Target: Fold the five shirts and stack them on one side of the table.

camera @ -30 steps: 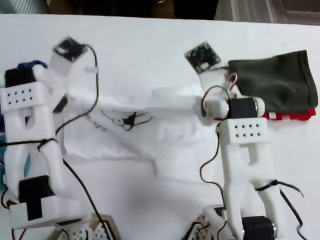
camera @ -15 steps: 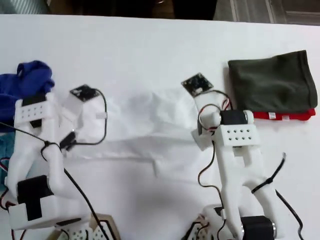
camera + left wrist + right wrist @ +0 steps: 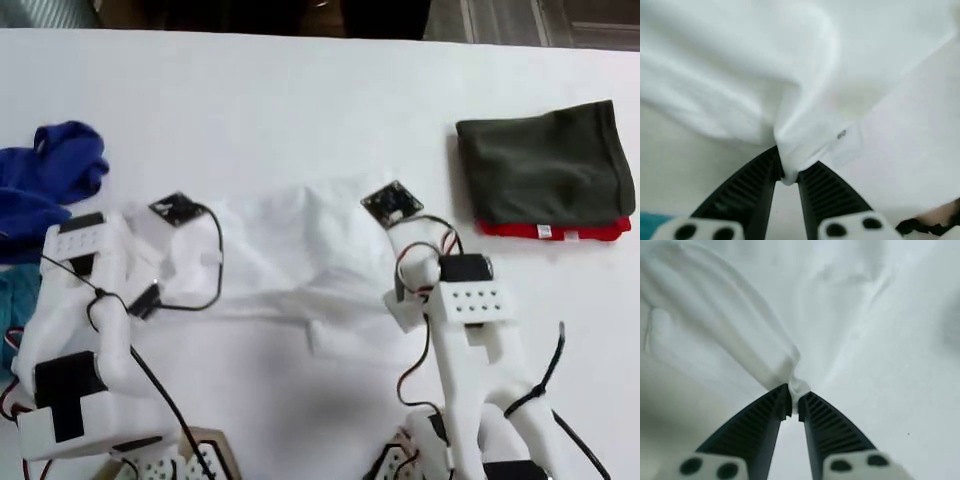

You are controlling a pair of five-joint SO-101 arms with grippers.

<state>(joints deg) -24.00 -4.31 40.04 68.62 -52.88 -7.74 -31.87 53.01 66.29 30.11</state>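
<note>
A white shirt lies across the middle of the table, folded over on itself. My left gripper is shut on a pinch of the white shirt at its left end. At the shirt's right end my right gripper is shut on another pinch of the white shirt. In the high view the left arm and the right arm stand at the shirt's two ends. A folded dark green shirt rests on a folded red shirt at the right.
A crumpled blue shirt lies at the table's left edge, with a bit of teal cloth below it. The far strip of the white table is bare.
Both arms have pulled back toward the table's near side, drawing the shirt's far edge over onto itself. The blue shirt, earlier hidden by the left arm, has come into sight.
</note>
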